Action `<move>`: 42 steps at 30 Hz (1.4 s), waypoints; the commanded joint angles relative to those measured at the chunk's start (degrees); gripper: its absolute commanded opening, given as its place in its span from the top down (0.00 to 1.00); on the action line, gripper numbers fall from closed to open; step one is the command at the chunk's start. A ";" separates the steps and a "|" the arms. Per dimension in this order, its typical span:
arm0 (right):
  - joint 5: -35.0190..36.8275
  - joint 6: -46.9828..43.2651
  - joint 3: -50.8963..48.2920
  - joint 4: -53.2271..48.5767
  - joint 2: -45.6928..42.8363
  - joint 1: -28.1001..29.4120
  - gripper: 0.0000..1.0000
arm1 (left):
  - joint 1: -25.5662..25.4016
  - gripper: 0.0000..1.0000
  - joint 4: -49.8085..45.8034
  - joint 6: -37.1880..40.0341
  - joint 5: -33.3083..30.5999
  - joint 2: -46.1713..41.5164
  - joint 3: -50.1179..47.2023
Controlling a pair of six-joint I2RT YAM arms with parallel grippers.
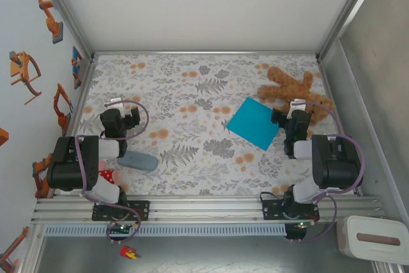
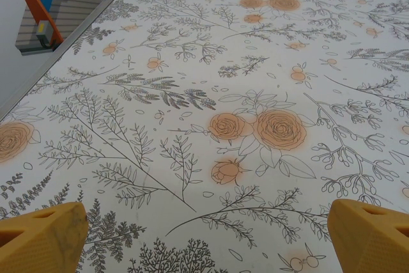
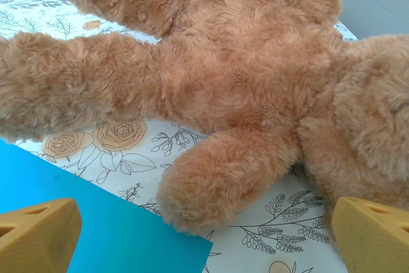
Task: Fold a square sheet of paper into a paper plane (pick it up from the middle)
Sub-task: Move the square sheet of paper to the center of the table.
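Tablecloth (image 1: 192,94) with a flower print covered the work surface. The brown teddy bear (image 3: 243,75) sprawled at the far right, one limb just beside the square sheet of paper (image 1: 254,123), which lay flat near the right gripper (image 3: 206,234). Thin, light and limp, the sheet likely wanted a gentle pinch at its middle. That gripper and the left gripper (image 2: 204,234) had jaws wide apart, empty

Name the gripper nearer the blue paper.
Right. The right gripper sits beside the square sheet of paper, at its right corner; the left gripper is far to its left.
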 commanded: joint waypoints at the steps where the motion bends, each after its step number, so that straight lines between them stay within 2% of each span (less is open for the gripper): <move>1: -0.26 0.58 1.53 0.63 -0.07 -0.32 0.01 | 0.13 0.04 0.47 -0.56 0.24 0.23 1.21; 8: -0.61 0.39 -0.67 3.97 -1.09 -0.28 0.01 | 0.13 0.04 0.93 -0.50 0.23 -0.01 0.83; 12: 1.13 0.76 -2.75 1.00 -9.03 -0.28 0.01 | -0.05 0.04 -0.54 -1.47 -2.87 -3.00 0.34; 14: 3.64 1.78 -1.06 -7.42 -15.20 -0.18 0.02 | -0.10 0.04 -7.62 -1.80 -3.77 -6.96 2.11; 18: 7.01 9.88 5.91 -28.87 -24.20 0.00 0.04 | -0.35 0.04 -28.08 -6.43 -4.68 -14.60 9.72; 21: 5.69 17.40 12.05 -44.79 -27.66 0.11 0.04 | -1.04 0.04 -39.13 -12.06 -1.93 -18.84 15.45; 23: 3.52 20.97 15.13 -51.90 -28.02 0.17 0.05 | -1.68 0.04 -46.26 -16.38 1.62 -20.59 18.96; 25: -0.12 23.93 18.02 -57.55 -27.40 0.23 0.08 | -2.76 0.04 -52.12 -18.81 5.79 -21.29 22.40; 28: -7.17 28.35 21.66 -63.89 -24.42 0.92 0.19 | -4.67 0.04 -57.50 -23.81 10.66 -21.04 25.85; 32: -12.39 34.67 23.85 -66.39 -18.35 3.21 0.27 | -6.05 0.02 -55.88 -29.49 24.18 -18.86 25.98; 33: -13.11 36.00 24.00 -66.02 -16.86 4.03 0.29 | -6.63 0.02 -55.34 -30.85 25.66 -18.21 25.80; 34: -13.43 37.38 24.15 -65.48 -15.13 4.98 0.31 | -7.49 0.01 -54.57 -32.60 26.94 -17.43 25.48; 37: -12.74 40.05 25.33 -64.68 -10.15 8.07 0.38 | -9.83 0.07 -52.42 -36.19 30.23 -14.73 24.97; 42: -10.68 42.38 28.49 -65.30 -2.71 11.06 0.46 | -15.13 0.18 -51.83 -38.88 29.44 -10.16 25.33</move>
